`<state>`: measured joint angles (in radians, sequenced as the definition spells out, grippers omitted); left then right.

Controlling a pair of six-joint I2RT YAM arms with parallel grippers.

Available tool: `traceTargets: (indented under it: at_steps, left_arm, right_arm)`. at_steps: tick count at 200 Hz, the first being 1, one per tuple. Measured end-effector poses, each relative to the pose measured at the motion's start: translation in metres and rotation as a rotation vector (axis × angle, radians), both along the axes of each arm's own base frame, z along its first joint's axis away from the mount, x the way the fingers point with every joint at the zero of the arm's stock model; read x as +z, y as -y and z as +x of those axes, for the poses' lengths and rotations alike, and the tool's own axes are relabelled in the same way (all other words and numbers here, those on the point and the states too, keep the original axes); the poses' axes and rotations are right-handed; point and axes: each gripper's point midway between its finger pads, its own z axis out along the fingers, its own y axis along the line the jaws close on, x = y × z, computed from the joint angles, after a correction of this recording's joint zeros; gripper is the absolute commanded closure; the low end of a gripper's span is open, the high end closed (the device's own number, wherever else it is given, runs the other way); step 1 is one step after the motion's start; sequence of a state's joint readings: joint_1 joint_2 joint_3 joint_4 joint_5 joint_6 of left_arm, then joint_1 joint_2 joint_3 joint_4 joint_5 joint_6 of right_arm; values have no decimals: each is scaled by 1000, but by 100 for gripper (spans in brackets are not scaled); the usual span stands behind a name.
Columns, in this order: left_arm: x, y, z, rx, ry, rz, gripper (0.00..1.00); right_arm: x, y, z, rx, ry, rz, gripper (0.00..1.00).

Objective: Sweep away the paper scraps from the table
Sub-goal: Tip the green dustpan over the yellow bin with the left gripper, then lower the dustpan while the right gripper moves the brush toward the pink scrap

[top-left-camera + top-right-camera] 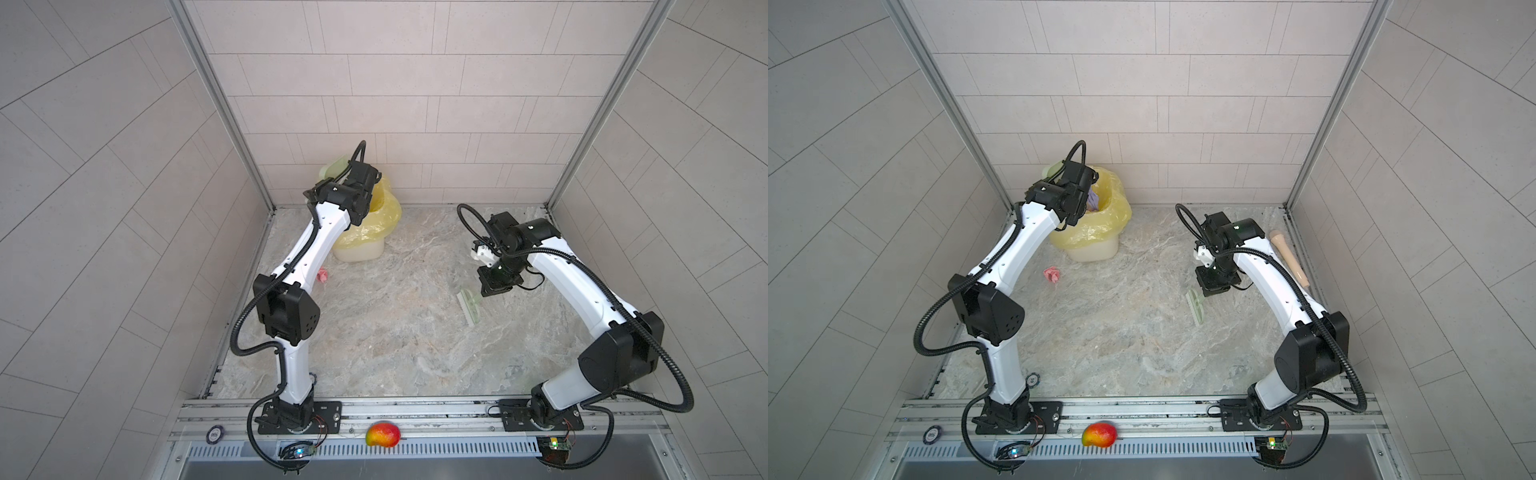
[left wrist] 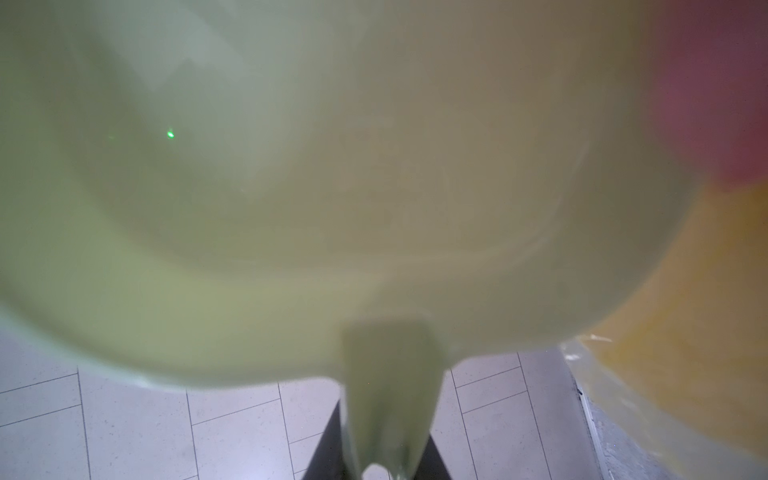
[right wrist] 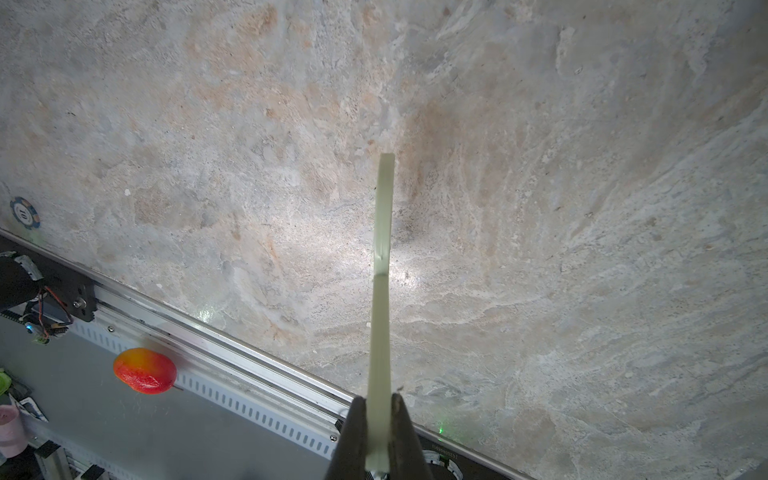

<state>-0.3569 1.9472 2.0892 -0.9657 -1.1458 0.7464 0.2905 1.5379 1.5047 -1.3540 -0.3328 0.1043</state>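
Your left claw (image 2: 390, 453) is gripping the dustpan (image 2: 291, 187) over the bin (image 1: 1092, 251), your right claw (image 3: 379, 432) is pinching the brush (image 3: 381, 249), and there's one pink scrap (image 1: 1052, 274) on the table (image 1: 1121, 353).

The left arm (image 1: 311, 241) reaches high toward the far left corner, its left hand (image 2: 384, 457) pinched on the handle of a pale green dustpan (image 2: 291, 187). The right arm (image 1: 573, 282) is bent inward with the wrist pointing down, its right hand (image 3: 380, 440) clamped tight on a pale green brush (image 3: 381, 270).

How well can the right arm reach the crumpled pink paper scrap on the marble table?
Probably yes, at a stretch. Bare marble table lies between the right gripper, shut on the pale green brush, and the pink paper scrap; the left arm stands close beside it.
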Motion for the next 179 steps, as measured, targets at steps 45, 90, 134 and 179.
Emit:
traceTargets:
  at_steps: [45,90,134,179]
  left_arm:
    - [7,0,0,3,9,45,100]
    - [9,2,-3,1,41,10,100]
    - [8,8,-14,-18,105,-175,100]
    - [23,9,-51,-38,233,-456,100]
  right_arm:
    - [-1,1,0,-5,-4,0,100]
    - [-1,-2,1,-6,-3,23,100]
    - [-6,-19,0,-33,2,111,100]
    - [11,-68,-1,-29,95,291,100]
